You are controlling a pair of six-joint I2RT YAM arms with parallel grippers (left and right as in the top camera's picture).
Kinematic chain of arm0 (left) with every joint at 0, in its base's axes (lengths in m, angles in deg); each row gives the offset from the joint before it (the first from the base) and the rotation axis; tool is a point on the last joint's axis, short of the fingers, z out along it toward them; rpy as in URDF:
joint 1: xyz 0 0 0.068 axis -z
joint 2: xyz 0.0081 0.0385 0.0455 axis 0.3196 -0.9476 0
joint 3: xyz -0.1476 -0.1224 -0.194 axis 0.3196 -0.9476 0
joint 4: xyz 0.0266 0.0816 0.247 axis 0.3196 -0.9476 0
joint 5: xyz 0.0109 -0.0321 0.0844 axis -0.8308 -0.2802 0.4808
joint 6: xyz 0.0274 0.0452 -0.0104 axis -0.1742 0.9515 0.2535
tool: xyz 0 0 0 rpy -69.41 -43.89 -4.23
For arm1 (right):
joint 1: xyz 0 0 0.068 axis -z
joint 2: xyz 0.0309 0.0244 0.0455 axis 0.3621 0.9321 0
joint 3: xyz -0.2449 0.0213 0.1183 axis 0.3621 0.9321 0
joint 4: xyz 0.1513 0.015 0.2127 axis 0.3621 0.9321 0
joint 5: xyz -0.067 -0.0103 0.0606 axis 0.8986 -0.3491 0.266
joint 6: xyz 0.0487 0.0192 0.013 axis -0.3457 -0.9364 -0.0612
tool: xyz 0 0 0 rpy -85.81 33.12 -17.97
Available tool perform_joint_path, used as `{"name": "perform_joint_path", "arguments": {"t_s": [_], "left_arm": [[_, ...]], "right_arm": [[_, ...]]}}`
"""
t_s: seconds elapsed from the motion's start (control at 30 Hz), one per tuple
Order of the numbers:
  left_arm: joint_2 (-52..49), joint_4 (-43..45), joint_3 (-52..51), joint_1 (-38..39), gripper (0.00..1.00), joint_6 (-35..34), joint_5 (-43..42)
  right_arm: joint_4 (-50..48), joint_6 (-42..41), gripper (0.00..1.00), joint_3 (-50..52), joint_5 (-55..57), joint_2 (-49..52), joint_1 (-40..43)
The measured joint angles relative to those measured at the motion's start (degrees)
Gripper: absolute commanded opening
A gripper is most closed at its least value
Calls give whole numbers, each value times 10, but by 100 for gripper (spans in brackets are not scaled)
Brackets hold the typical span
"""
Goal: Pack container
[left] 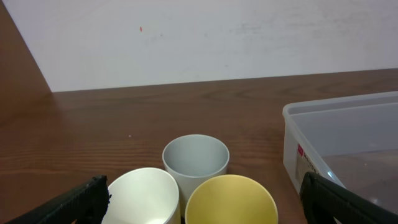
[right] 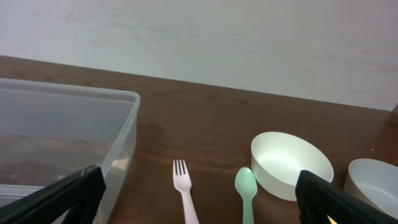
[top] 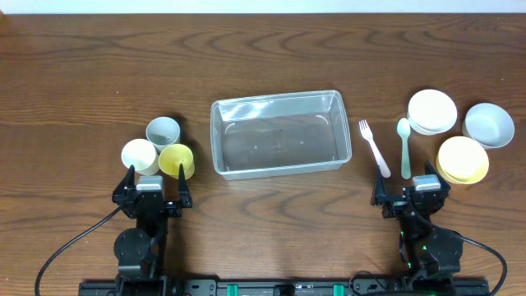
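Observation:
The clear rectangular container [top: 278,133] sits empty at the table's middle; it also shows in the left wrist view [left: 348,140] and the right wrist view [right: 62,130]. Three cups stand at the left: white [top: 139,155], grey [top: 163,131] and yellow [top: 177,159]. At the right lie a white fork [top: 374,148] and a green spoon [top: 404,146], with white [top: 431,111], grey [top: 488,124] and yellow [top: 463,159] bowls. My left gripper [top: 153,187] is open just in front of the cups. My right gripper [top: 409,191] is open in front of the fork and spoon. Both are empty.
The wooden table [top: 263,57] stretches bare behind the container. A pale wall [left: 199,37] stands beyond its far edge. Black cables run from the arm bases at the near edge.

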Motion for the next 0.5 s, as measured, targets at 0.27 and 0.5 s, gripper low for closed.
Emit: {"name": "perform_joint_path", "arguments": {"t_s": [0.27, 0.5], "left_arm": [[-1, -11, 5, 0, 98, -40, -1], [-83, -141, 104, 1, 98, -120, -3]], "right_arm": [[-1, -37, 99, 0, -19, 0, 0], [47, -83, 99, -34, -23, 24, 0]]}}
